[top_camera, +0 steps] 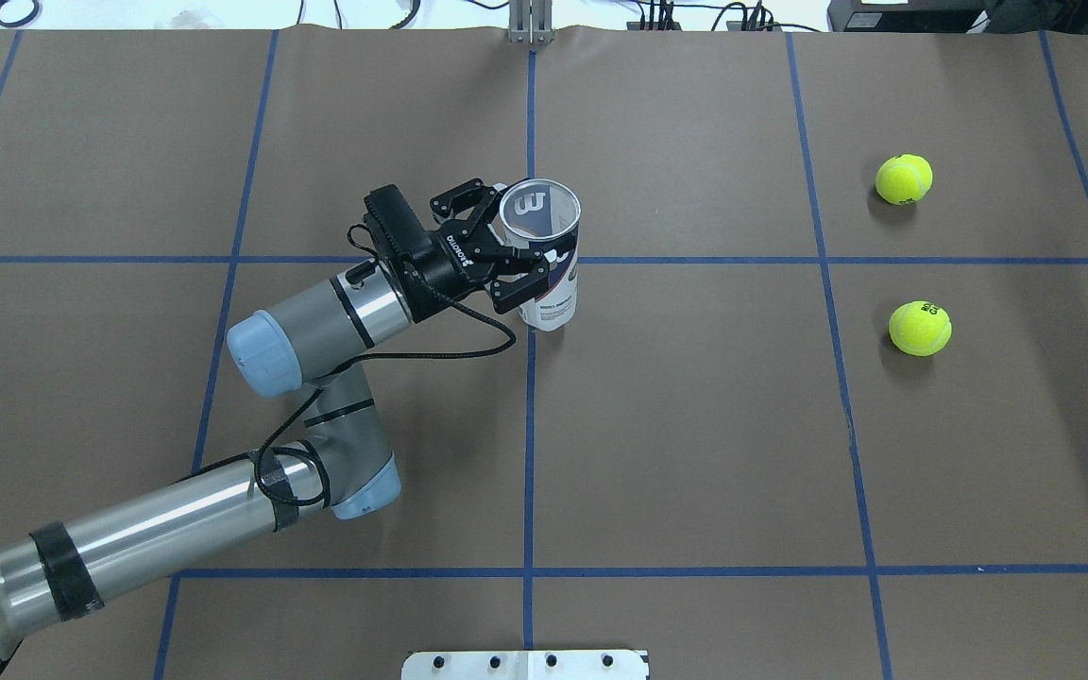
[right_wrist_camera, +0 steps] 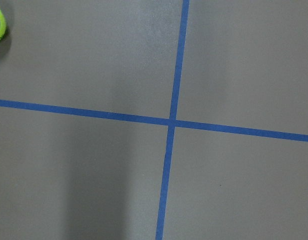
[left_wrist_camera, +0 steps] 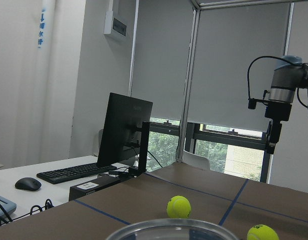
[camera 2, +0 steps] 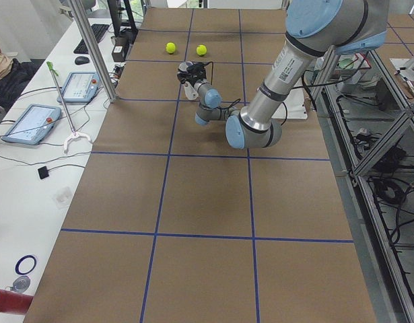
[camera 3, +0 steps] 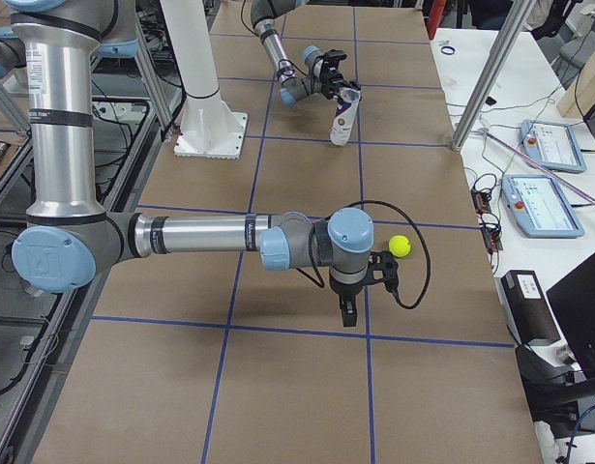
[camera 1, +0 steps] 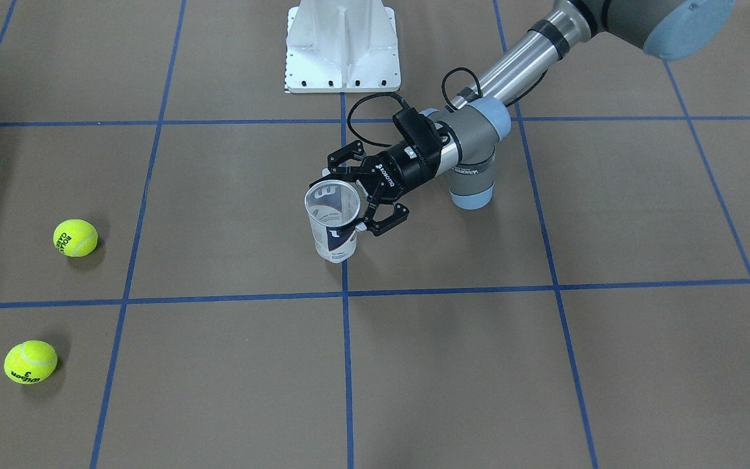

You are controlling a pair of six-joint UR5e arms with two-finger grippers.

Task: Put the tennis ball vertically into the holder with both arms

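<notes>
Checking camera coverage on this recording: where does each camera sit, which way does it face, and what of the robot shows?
Front-facing: across the table, facing the robot; left arm, end effector gripping holder.
Overhead: behind the robot, looking down; left arm.
Exterior left: table end; left arm near.
Exterior right: opposite end; right arm near.
Left wrist: level over holder rim; sees right arm.
Right wrist: straight down at blue tape; no robot.
Front-facing and overhead share both tennis balls.

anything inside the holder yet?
No ball visible through the holder's open mouth; both tennis balls lie on the table. Its very bottom is hidden by the label.
</notes>
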